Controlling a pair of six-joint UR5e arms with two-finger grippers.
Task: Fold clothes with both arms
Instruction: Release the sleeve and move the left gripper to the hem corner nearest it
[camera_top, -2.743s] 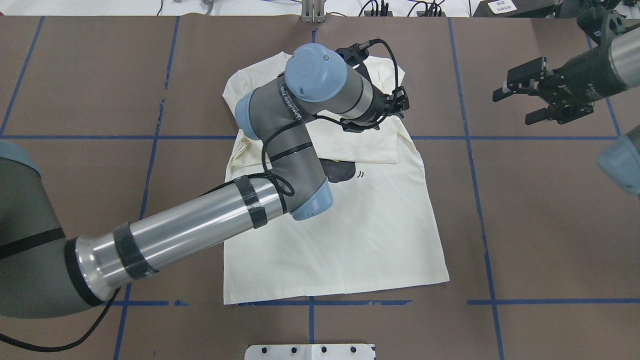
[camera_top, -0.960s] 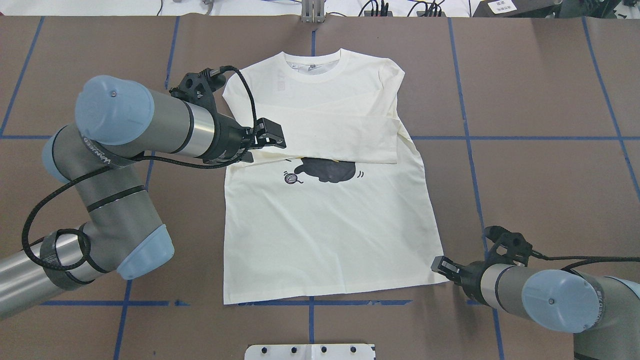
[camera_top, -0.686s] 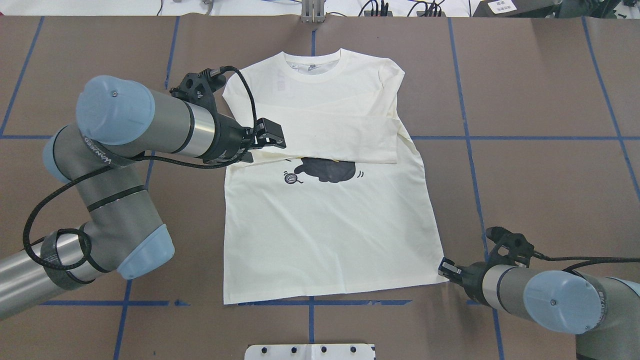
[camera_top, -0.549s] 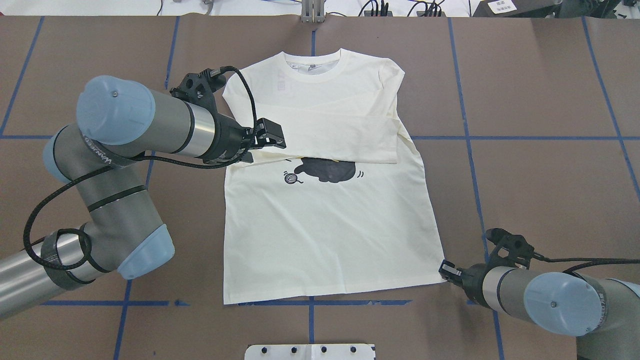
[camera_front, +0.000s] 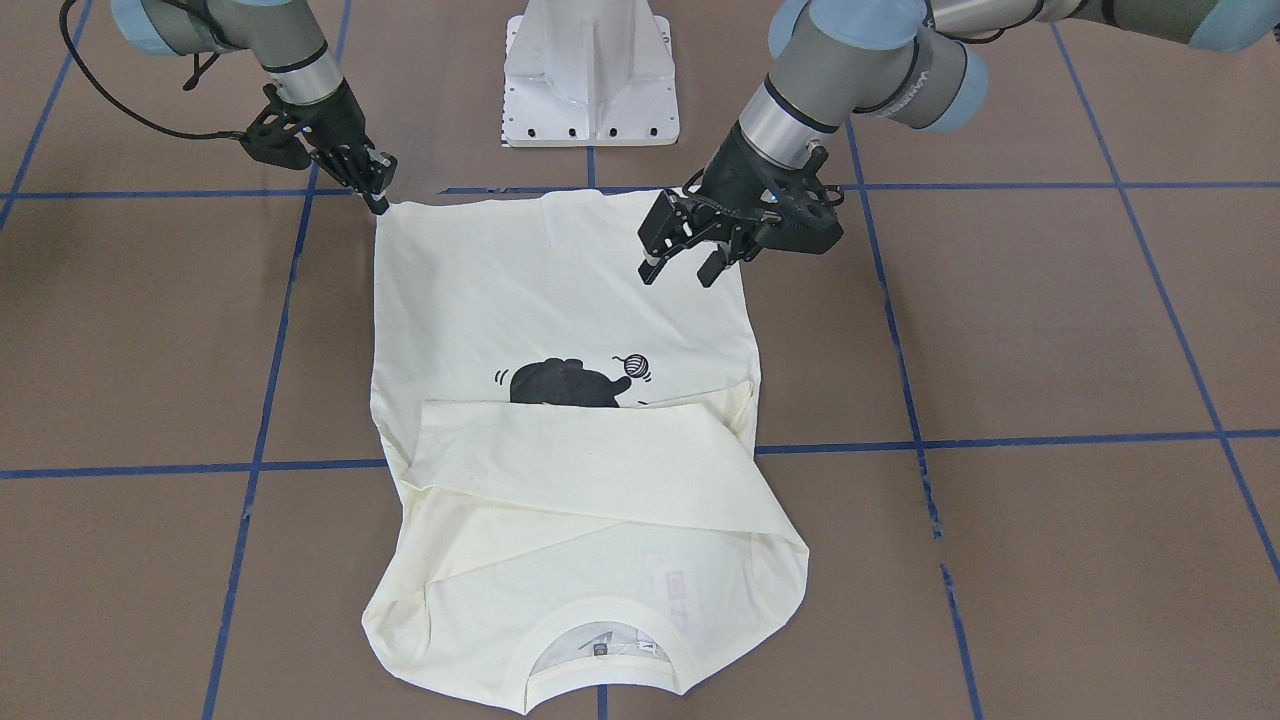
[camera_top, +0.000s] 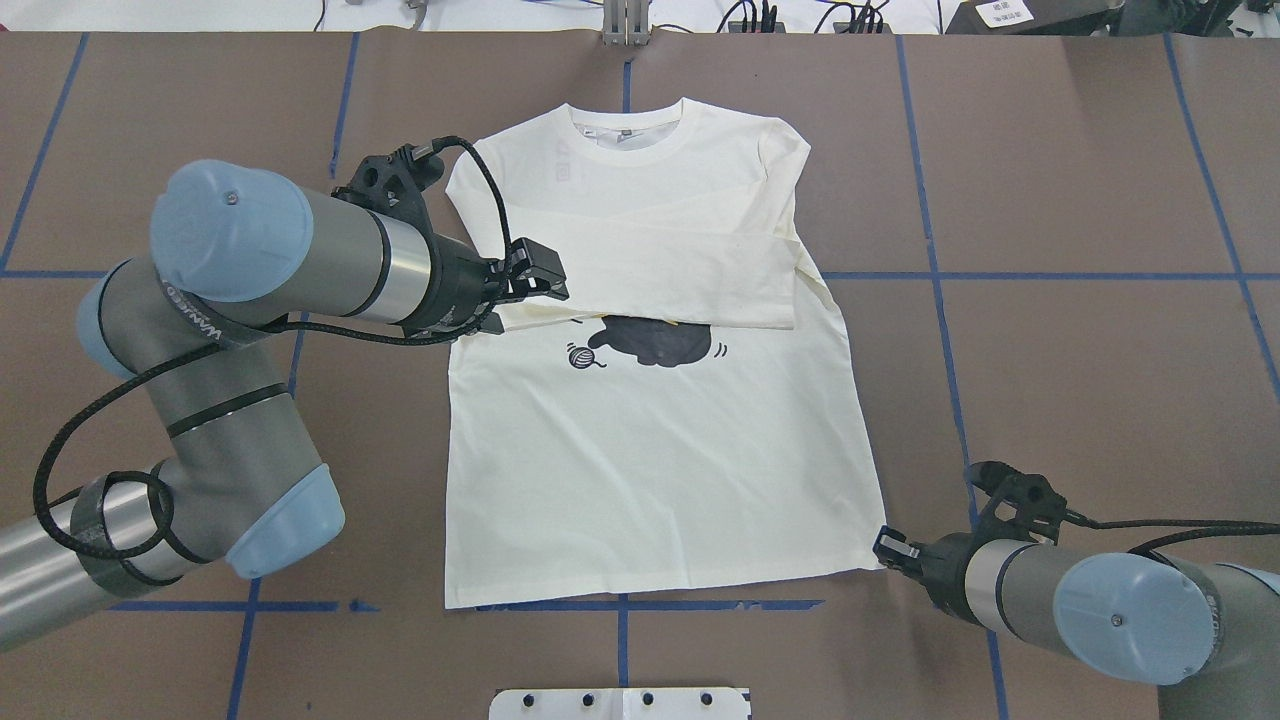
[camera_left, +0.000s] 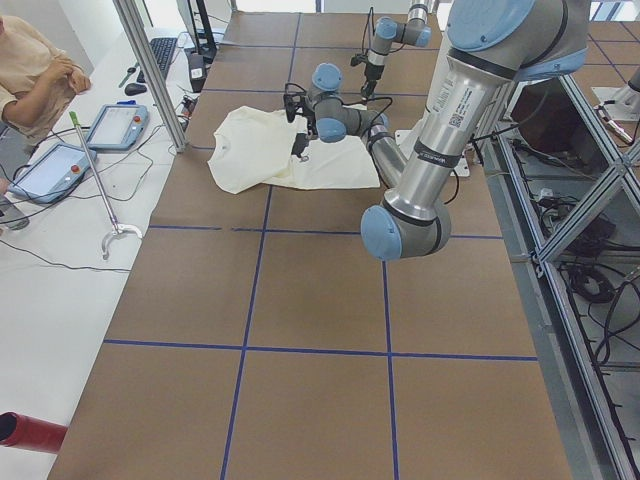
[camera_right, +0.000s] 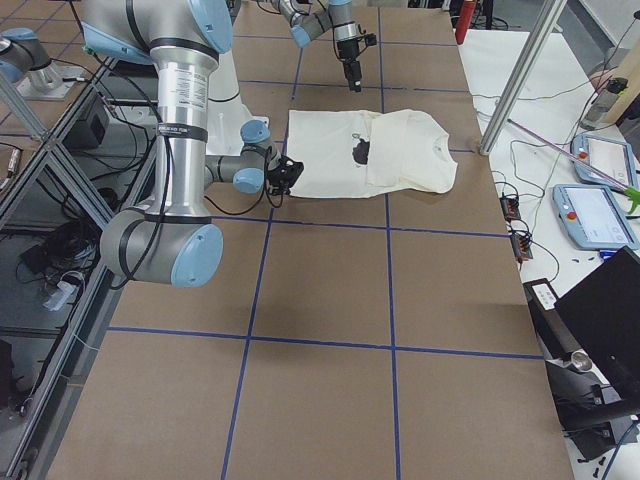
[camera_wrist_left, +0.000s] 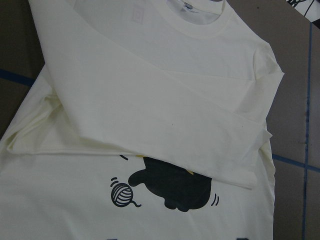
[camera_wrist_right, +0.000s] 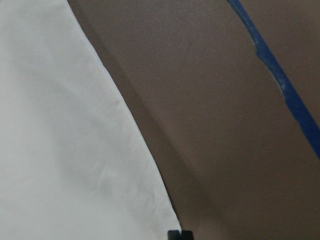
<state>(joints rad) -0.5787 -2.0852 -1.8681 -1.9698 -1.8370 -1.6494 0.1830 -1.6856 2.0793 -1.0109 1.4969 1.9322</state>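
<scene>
Starting nearest the robot: white base (camera_front: 590, 70) at the near table edge, brown table (camera_top: 1100, 380) marked with blue tape lines (camera_top: 1100, 275). Shirt (camera_top: 660, 480), cream, long-sleeved, lies flat at table centre, print side up, hem near the base, neck far. Hem edge runs along a near tape line.

Right gripper (camera_front: 378, 203) sits low at the near-right hem corner, tip touching or just beside the cloth, pointing nearly straight down at the table. Fingers look narrow there, but cannot tell whether they are together or have cloth between them. Right wrist camera shows only the hem corner, bare table, tape and a black speck at the bottom edge.

Left gripper (camera_front: 678, 270) is further out, above the shirt's left side edge, fingers spread apart, nothing between them. It is off the cloth as far as the front view shows.

Past it, mid-shirt: black cat print (camera_top: 660, 340) with a small yarn-ball print (camera_top: 580, 357) to its left. Top of the cat is covered by the sleeves (camera_top: 680, 270), both folded across the chest, one over the other. Collar (camera_top: 630, 150), ribbed and round, lies at the far end.

Beyond the table's far edge: a person (camera_left: 30, 70) seated at a white bench with two tablets (camera_left: 115, 125).
</scene>
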